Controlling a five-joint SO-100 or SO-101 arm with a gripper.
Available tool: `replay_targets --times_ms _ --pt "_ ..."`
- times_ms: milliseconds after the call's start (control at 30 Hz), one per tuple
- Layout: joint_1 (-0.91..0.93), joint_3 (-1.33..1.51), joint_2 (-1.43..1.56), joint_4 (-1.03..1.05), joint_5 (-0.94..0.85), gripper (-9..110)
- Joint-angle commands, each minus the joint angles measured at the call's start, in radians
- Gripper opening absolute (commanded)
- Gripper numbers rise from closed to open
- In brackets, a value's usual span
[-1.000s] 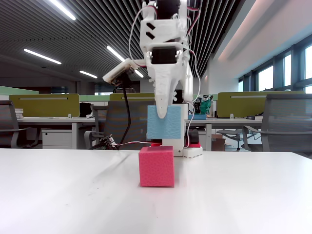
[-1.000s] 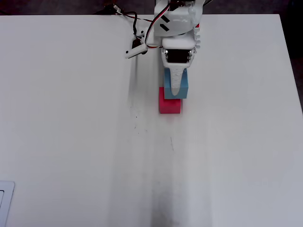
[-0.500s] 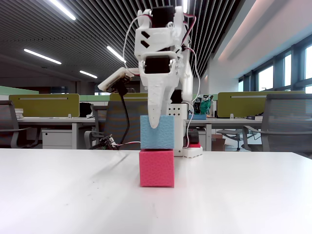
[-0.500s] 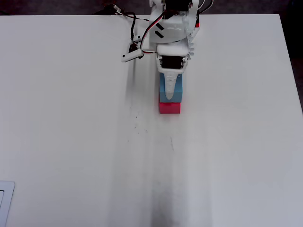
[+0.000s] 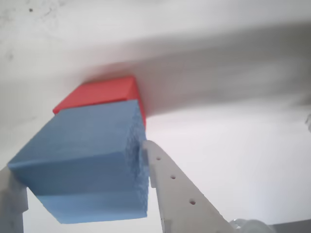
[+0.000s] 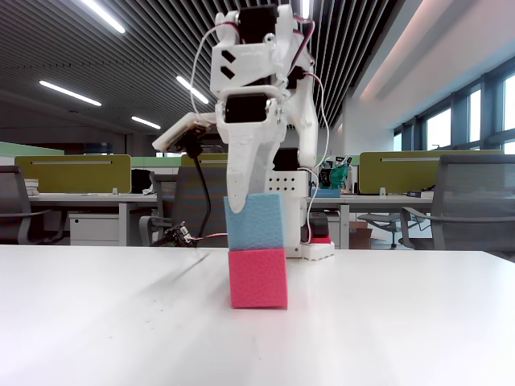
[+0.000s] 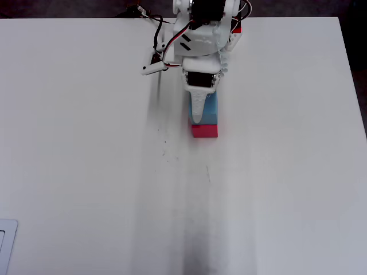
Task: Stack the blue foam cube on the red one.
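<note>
Fixed view shows the white plastic gripper (image 6: pixel 241 211) coming down from above, closed on the light blue foam cube (image 6: pixel 253 222). One white finger lies over the front face of the blue cube, near its left side. The blue cube sits right on top of the pinkish-red foam cube (image 6: pixel 258 278), and the two touch. The blue cube is tipped a little and pushed a bit to the left, so its left edge sticks out past the red cube. The red cube stands flat on the white table (image 6: pixel 121 322), straight below the gripper.

From the wrist view, the blue cube (image 5: pixel 87 160) fills the space between the two white fingers (image 5: pixel 180 194), which press on its sides. The red cube (image 5: pixel 99 92) peeks out just past the blue one, farther from the gripper.

Looking down in the overhead view, the gripper (image 7: pixel 198 114) covers only the left part of the blue cube (image 7: pixel 211 112). A thin strip of the red cube (image 7: pixel 205 132) shows just beyond the tip of the gripper. Red and white wires (image 7: pixel 166 34) hang beside the arm, behind the gripper. Desks and chairs (image 6: pixel 475 201) stand far behind the table.
</note>
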Motion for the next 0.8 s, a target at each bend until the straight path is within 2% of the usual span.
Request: replay_targets --times_ms 0,333,533,767 --pt "-0.005 -0.078 0.006 0.026 0.003 32" --pt "-0.005 -0.126 0.133 0.044 0.003 32" --pt "-0.002 -0.132 0.319 0.037 0.003 29" --pt "-0.02 -0.014 0.589 0.04 -0.005 23"
